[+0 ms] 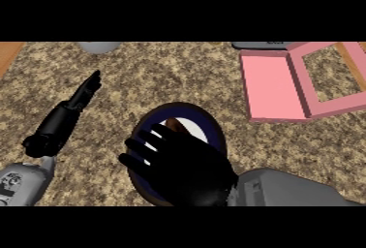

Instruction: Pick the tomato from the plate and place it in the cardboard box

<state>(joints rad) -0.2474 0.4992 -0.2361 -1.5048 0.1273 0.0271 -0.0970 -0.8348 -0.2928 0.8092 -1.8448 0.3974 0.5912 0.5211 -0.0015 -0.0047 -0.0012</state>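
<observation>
Head view: note the right hand (182, 167) poised over the round dark-rimmed plate (214, 127), fingers spread, palm covering most of the dish. You see only a small reddish-brown patch at the fingertips, probably the tomato (174, 126), ungrasped. Observe the left hand (85, 92) at the left, resting with fingers straight and together. Judge the pick not yet done; carrying to the pink open-flapped box (275, 87), well apart at upper right, remains.
</observation>
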